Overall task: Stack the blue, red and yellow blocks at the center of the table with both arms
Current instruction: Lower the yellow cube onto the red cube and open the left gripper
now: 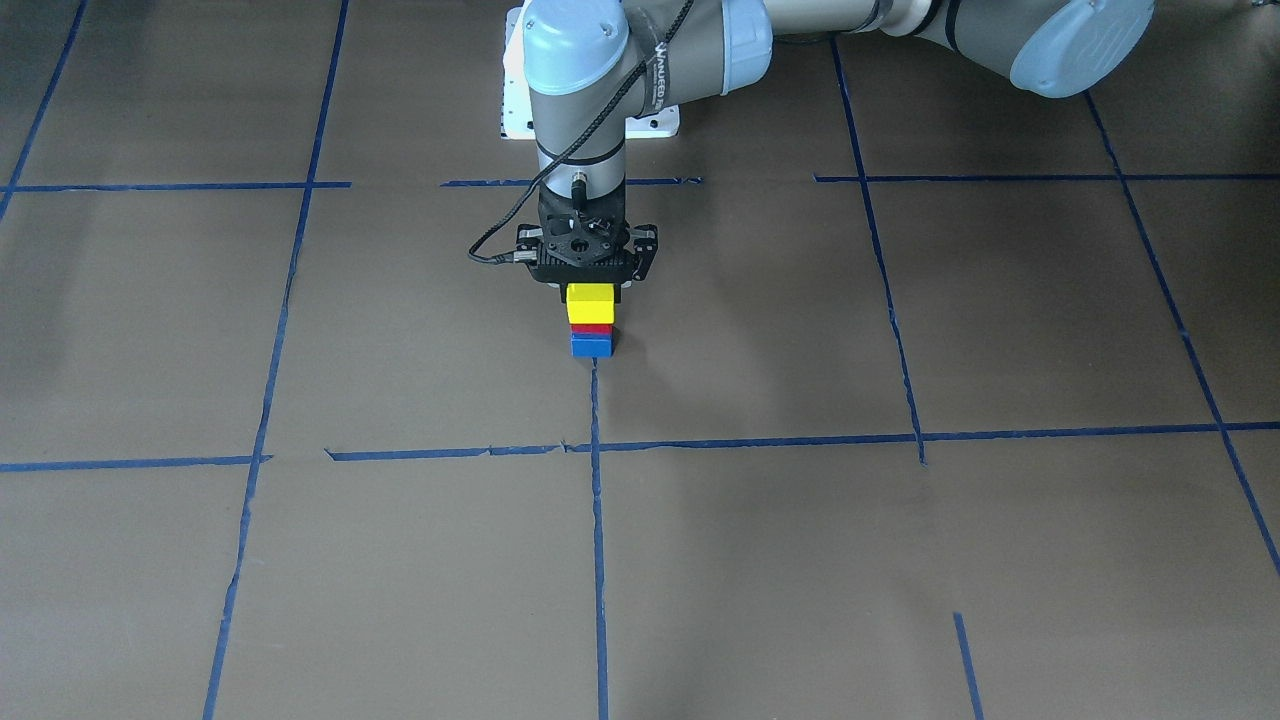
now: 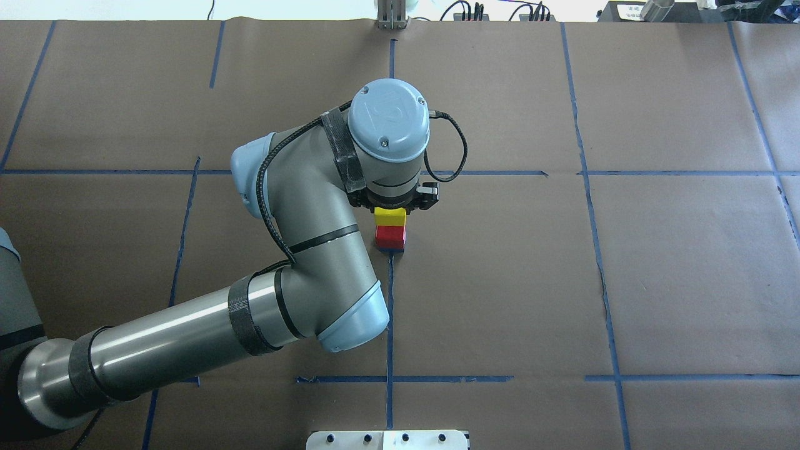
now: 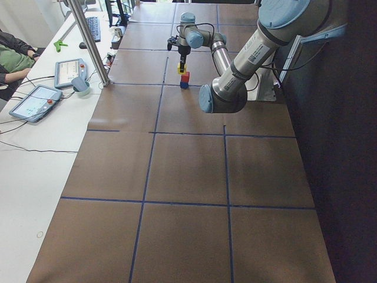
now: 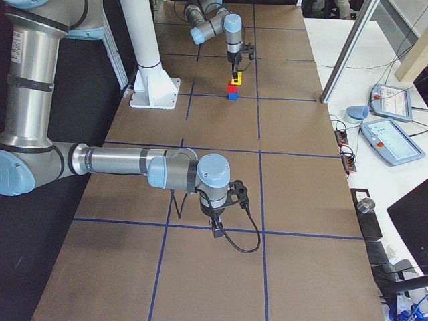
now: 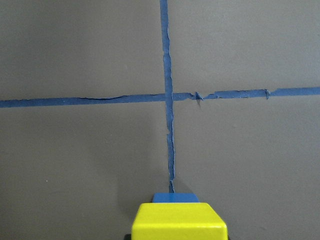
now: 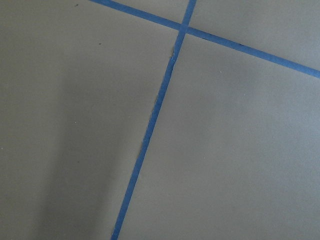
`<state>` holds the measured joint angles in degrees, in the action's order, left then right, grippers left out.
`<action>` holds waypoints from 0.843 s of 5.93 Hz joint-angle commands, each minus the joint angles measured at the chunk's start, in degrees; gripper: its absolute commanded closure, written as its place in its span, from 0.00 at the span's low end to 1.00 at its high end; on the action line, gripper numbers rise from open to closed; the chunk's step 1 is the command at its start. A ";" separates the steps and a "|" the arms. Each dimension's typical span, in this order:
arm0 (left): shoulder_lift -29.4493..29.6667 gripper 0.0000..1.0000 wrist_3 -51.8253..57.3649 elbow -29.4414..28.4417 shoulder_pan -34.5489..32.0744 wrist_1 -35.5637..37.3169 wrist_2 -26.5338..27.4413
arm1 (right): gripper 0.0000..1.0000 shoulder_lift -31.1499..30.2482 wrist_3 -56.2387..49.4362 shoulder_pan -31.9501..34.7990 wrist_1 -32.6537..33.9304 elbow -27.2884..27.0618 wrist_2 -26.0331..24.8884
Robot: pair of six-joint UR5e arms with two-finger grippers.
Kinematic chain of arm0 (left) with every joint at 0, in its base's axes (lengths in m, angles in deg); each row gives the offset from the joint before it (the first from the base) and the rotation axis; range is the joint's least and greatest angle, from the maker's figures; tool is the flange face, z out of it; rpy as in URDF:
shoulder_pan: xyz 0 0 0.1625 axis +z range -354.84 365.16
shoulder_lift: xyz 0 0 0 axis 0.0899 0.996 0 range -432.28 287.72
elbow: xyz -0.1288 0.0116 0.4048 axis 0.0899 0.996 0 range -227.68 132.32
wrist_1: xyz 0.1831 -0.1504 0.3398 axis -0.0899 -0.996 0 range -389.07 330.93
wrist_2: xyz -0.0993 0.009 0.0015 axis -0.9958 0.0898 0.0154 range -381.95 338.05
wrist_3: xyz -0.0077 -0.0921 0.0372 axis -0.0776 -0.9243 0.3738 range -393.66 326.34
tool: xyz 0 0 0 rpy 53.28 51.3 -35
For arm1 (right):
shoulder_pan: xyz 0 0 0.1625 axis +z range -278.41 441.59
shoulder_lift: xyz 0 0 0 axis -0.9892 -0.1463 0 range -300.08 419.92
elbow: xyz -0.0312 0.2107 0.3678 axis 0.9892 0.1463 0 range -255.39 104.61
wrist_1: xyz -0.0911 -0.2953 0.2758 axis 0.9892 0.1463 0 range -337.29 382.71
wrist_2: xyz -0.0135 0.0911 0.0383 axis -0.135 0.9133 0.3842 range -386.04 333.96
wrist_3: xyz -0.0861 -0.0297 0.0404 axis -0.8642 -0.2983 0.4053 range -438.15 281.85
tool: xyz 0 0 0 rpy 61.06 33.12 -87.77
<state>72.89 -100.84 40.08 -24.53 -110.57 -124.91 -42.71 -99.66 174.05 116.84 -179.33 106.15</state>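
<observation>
Fingers of the left gripper [image 1: 590, 288]: clenched on the upper part of the yellow rectangular block [image 1: 590, 303], one finger on each side, the gripper pointing straight down.
Fingers of the right gripper [image 4: 216, 231]: I could not tell whether they were spread or closed. Only the far side view caught them, and its own wrist camera showed bare paper and tape.
Yellow block: top of the stack, resting on or just above the red rectangular block [image 1: 592, 327]. I could not tell whether they touched.
Red block: lay flat on the blue rectangular block [image 1: 591, 346], their edges roughly in line.
Blue block: sat on the brown paper-covered table [image 1: 900, 560] at its centre, on a strip of blue tape [image 1: 598, 520].
Clock bearings (12 o'clock pointing away from the robot): the left arm reached the stack from about 8 o'clock. The right gripper hung at about 3 o'clock, well apart from the stack.
Right gripper's place: pointed down, well above the table, with a black cable [image 4: 237, 244] looping from the wrist through the air.
Left wrist camera: the yellow block filled the bottom centre, with a sliver of blue beyond it and a tape crossing at 12 o'clock.
</observation>
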 commanded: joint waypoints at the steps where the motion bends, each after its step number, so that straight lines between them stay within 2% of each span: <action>1: -0.15 0.95 -0.31 -0.04 0.76 0.02 -0.05 | 0.00 0.06 -0.11 0.00 0.00 0.31 0.00; 4: -1.46 0.92 -0.31 0.66 0.94 -0.50 -0.31 | 0.00 0.06 -0.11 0.00 0.00 0.49 0.00; 5: -1.47 0.87 -0.31 0.67 0.94 -0.59 -0.40 | 0.00 0.06 -0.11 0.00 0.00 0.49 0.00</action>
<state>71.63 -101.16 40.60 -23.60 -111.03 -125.20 -42.65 -99.77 174.05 116.85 -178.85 106.15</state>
